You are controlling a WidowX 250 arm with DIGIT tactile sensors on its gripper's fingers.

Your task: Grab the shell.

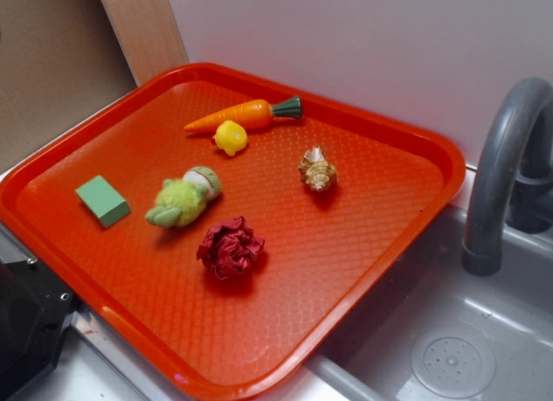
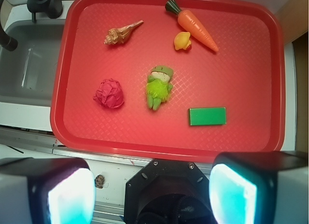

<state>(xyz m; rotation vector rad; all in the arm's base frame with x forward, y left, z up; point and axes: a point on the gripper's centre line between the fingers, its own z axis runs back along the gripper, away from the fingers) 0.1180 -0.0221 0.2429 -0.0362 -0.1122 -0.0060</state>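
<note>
The shell [image 1: 317,170] is a small golden-tan spiral conch with a pale tip, lying on the red tray [image 1: 363,271] toward its right side. In the wrist view the shell [image 2: 121,34] lies at the upper left of the tray [image 2: 241,132], far from my gripper [image 2: 152,195]. The gripper hangs well above the tray's near edge, over the robot base. Its jaws stand wide apart with nothing between the pale pads [image 2: 72,197]. The gripper itself is out of the exterior view.
On the tray lie a toy carrot [image 1: 246,115], a small yellow toy [image 1: 231,137], a green plush figure [image 1: 184,198], a dark red ruffled ball [image 1: 230,247] and a green block [image 1: 103,200]. A grey sink [image 1: 449,332] with a faucet [image 1: 501,168] is beside it.
</note>
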